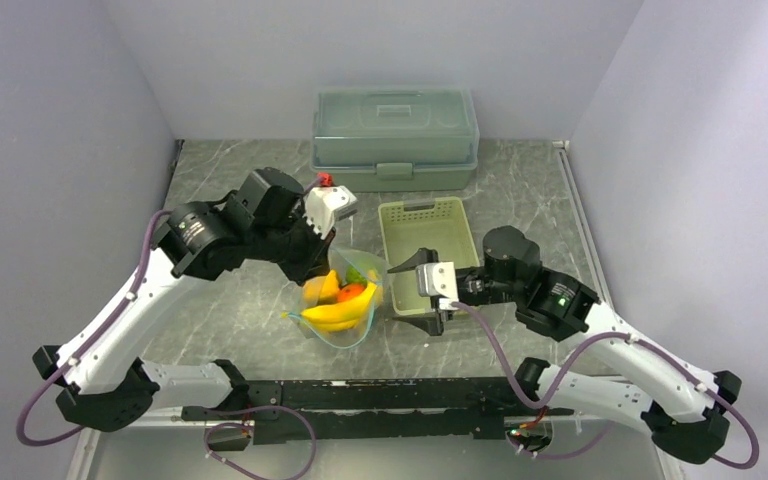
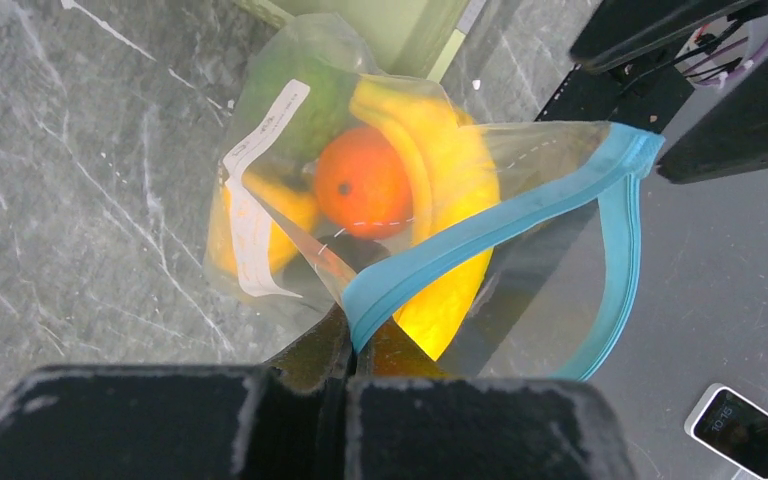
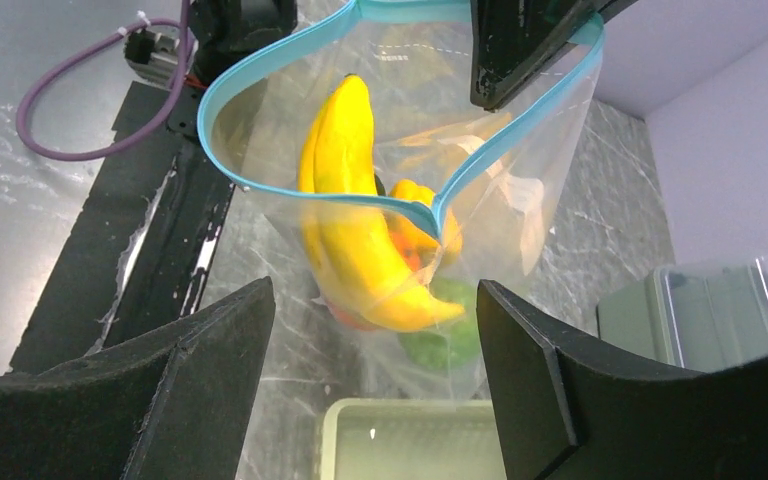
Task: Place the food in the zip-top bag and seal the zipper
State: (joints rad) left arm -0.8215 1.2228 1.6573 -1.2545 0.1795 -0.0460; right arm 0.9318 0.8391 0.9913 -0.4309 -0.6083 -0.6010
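Left tool (image 2: pixel 348 345) pinches the zipper (image 2: pixel 480 235) corner, holding the zip-top bag (image 2: pixel 560 170) up and its mouth open; food (image 3: pixel 345 200) sits inside, right in front of my spread right tool (image 3: pixel 375 290).

plain pale walls (image 1: pixel 360 40) on three sides; grey marbled tabletop (image 1: pixel 520 170) with white veins; even, soft light

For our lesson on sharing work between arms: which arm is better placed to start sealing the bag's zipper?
Right, probably. The right gripper is open, empty and faces the gaping zipper of the bag, while the left gripper is shut on the zipper, holding the bag.
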